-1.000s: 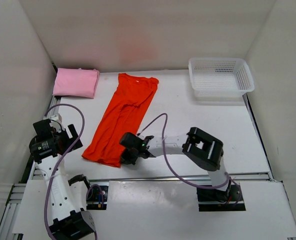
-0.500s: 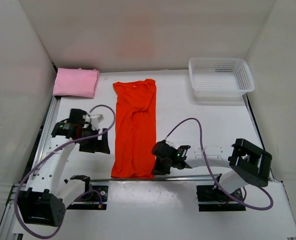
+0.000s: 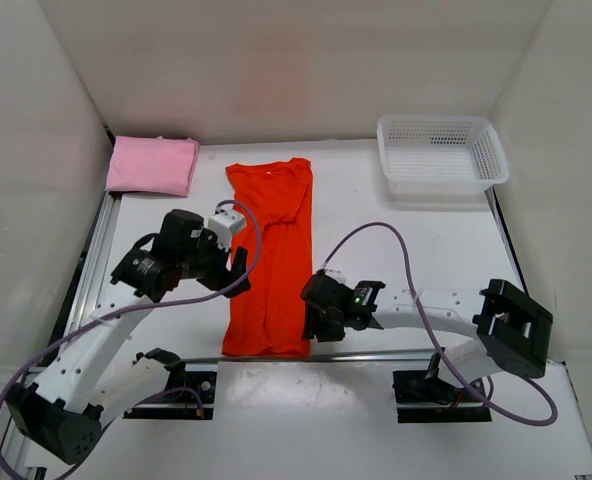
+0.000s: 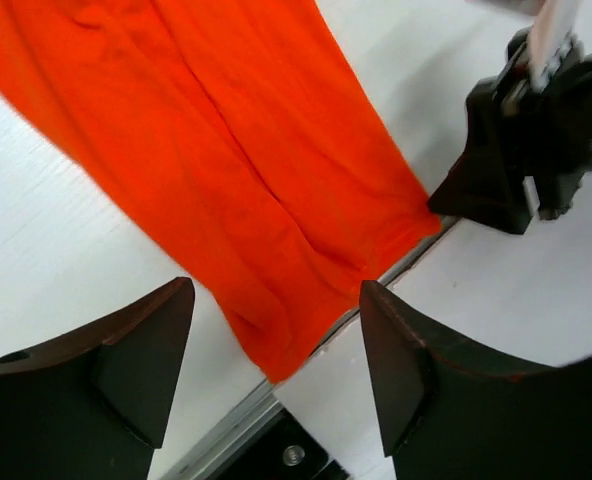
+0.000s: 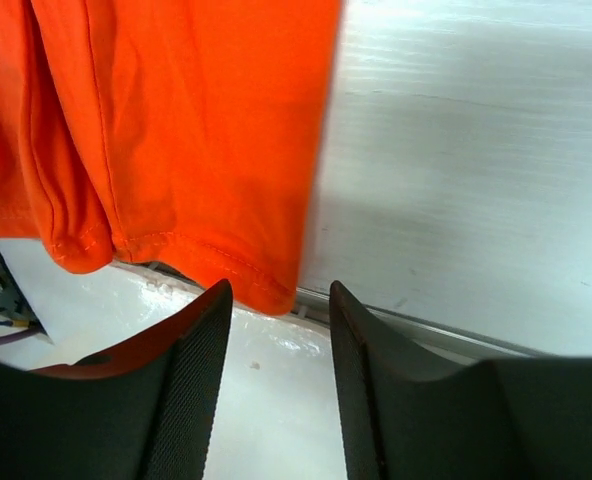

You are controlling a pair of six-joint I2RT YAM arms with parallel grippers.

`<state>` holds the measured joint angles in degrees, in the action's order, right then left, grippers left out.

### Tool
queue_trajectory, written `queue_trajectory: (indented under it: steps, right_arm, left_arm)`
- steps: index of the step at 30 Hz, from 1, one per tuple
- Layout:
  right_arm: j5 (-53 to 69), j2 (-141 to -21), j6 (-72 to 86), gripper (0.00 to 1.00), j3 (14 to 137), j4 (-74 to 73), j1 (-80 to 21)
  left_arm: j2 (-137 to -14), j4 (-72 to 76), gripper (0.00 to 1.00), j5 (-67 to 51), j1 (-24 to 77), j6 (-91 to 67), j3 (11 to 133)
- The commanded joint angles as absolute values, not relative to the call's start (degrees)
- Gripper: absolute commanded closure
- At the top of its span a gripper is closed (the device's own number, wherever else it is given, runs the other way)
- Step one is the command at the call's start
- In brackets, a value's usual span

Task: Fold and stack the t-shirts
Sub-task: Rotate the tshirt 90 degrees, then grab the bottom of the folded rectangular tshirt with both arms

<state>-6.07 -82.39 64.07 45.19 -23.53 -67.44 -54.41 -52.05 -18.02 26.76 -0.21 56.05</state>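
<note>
Hovering empty and spread, the left pincer (image 3: 238,268) and right pincer (image 3: 314,322) flank the orange-red t-shirt (image 3: 271,250) lying lengthwise on the counter (image 3: 456,250); pinching both near hem corners evenly should keep the fold square.

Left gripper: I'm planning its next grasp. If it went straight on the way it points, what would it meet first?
Probably the orange shirt: in the wrist view its near hem lies between the open fingers of the left gripper, with the edge of the table just past it. Depth is unclear.
</note>
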Motion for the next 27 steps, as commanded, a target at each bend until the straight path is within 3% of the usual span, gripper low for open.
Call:
queue_trajectory:
  steps: [1,3,4,7,10,14,16,18,23,27]
  right_arm:
    - [-7.57,-79.72,63.02,0.50,45.62,-27.16,-65.05]
    - [-5.11,-79.72,63.54,0.50,44.75,-26.20,-63.90]
    - [-4.05,-79.72,62.59,0.50,44.74,-26.19,-63.90]
    - [-3.16,-80.33,60.83,0.49,44.74,-25.58,-63.90]
    - [-4.39,-79.02,60.82,0.49,43.69,-26.19,-63.90]
    - [-5.54,-77.79,61.96,0.49,42.63,-25.50,-63.90]
    - [-6.15,-77.26,63.19,0.49,41.40,-23.74,-64.42]
    - [-6.15,-76.73,64.24,0.49,39.47,-20.94,-64.42]
    - [-7.55,-76.73,65.57,0.49,38.32,-19.51,-65.56]
    - [-7.56,-76.73,65.57,0.49,38.32,-18.37,-66.09]
  left_arm:
    - [-60.80,-50.98,0.25,-24.08,27.50,0.00,53.72]
    - [-64.40,-50.19,0.36,-20.58,27.51,0.00,53.09]
    - [-68.51,-51.14,0.36,-21.18,27.51,0.00,53.61]
    - [-71.98,-53.09,0.29,-29.43,23.93,0.00,56.05]
    - [-72.51,-55.45,0.22,-30.32,21.37,0.00,62.73]
    - [-65.68,-53.72,0.12,-34.79,18.81,0.00,70.22]
    - [-60.93,-47.24,0.05,-35.77,18.81,0.00,66.64]
    - [-55.82,-45.70,0.05,-34.55,20.21,0.00,57.34]
    - [-53.35,-46.76,0.18,-24.45,20.21,0.00,38.17]
    - [-50.72,-44.57,0.19,-27.08,20.21,0.00,27.27]
